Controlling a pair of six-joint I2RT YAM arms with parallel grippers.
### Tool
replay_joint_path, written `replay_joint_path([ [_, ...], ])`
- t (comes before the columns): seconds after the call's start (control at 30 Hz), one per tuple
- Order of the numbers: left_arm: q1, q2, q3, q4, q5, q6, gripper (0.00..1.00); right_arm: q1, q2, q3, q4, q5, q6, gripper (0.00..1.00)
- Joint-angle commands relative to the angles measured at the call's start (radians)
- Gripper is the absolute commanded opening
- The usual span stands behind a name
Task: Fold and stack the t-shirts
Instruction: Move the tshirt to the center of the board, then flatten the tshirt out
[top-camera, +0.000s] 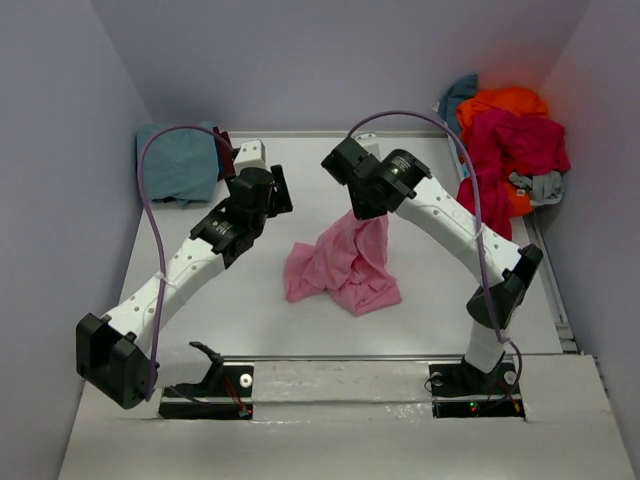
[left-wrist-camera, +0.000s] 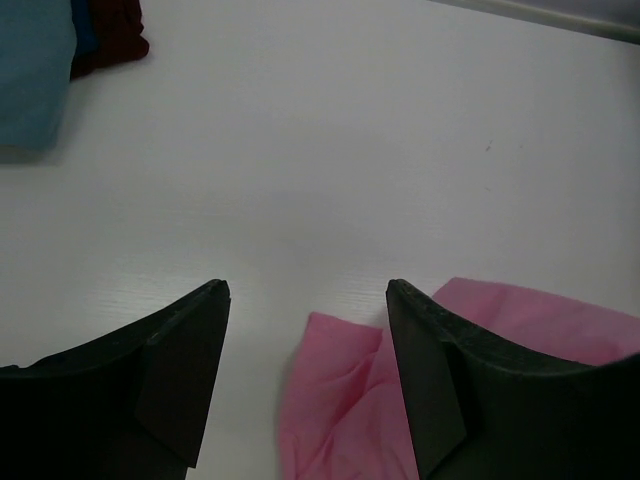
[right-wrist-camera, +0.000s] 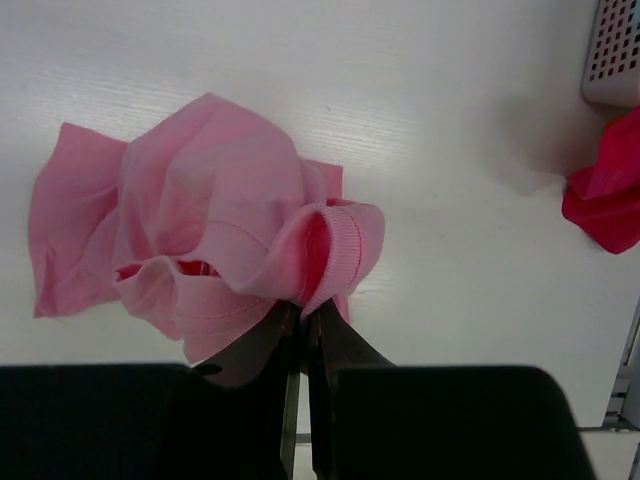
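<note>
A white table (top-camera: 250, 320) boxed in by pale lilac walls carries the whole scene. Near its middle the light pink t-shirt (top-camera: 345, 265) hangs in a crumpled cone. The right gripper (right-wrist-camera: 305, 318) is clamped on a ribbed edge at the shirt's top, and the lower cloth pools on the table. Just left of the shirt, the left gripper (left-wrist-camera: 305, 300) hovers with its jaws apart and nothing between them, and a loose corner of the shirt lies below it. Well off to the shirt's back left lies a folded teal-blue t-shirt (top-camera: 178, 160). To its back right sits a heap of unfolded t-shirts (top-camera: 510, 135) in orange, crimson and grey.

The likeliest trouble is the second grasp. The cloth is bunched, so the left jaws may close on several layers at once, or on the wrong edge, and the shirt would then spread twisted rather than flat. A low approach could scrape the table or push the corner away. The single narrow pinch may also slip if the shirt is tugged sideways. Crimson cloth from the heap hangs close to the right arm and could be dragged along.
</note>
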Motion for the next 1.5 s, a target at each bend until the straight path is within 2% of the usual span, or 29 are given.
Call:
replay_joint_path([
  [0.0,-0.010,-0.035,-0.024,-0.013,-0.048,-0.031,0.75,-0.066,0.066,0.019,0.070,-0.068,0.010,0.25],
  [0.07,-0.010,-0.027,-0.014,-0.021,-0.039,-0.033,0.75,-0.077,0.103,0.051,0.075,-0.098,-0.002,0.44],
  [0.1,-0.010,-0.017,-0.010,-0.024,-0.036,-0.034,0.76,-0.086,0.142,0.071,0.067,-0.109,-0.013,0.62],
  [0.17,-0.021,-0.008,-0.002,-0.035,-0.031,-0.036,0.76,-0.086,0.190,0.130,0.047,-0.151,-0.027,0.68],
  [0.23,-0.059,-0.001,0.001,-0.062,-0.019,-0.047,0.77,-0.086,0.203,0.151,0.032,-0.203,-0.030,0.84],
  [0.37,-0.083,-0.001,-0.022,-0.103,0.041,-0.065,0.76,-0.086,0.157,0.081,0.032,-0.224,0.005,0.85],
  [0.53,-0.104,-0.023,-0.126,-0.211,0.061,-0.091,0.75,-0.086,0.053,-0.076,0.036,-0.186,0.063,0.84],
  [0.6,-0.104,-0.050,-0.163,-0.234,0.078,-0.106,0.75,-0.086,0.008,-0.157,0.061,-0.215,0.082,0.84],
  [0.8,-0.104,-0.035,-0.172,-0.266,0.159,-0.156,0.74,-0.086,0.012,-0.295,0.120,-0.280,0.083,0.81],
  [1.0,-0.104,0.028,-0.148,-0.266,0.204,-0.166,0.74,-0.086,0.077,-0.291,0.164,-0.312,0.059,0.74],
  [1.4,-0.104,0.132,-0.093,-0.257,0.239,-0.177,0.74,-0.086,0.215,-0.211,0.194,-0.355,0.039,0.73],
  [1.47,-0.104,0.132,-0.089,-0.251,0.231,-0.174,0.74,-0.086,0.220,-0.196,0.184,-0.353,0.036,0.70],
])
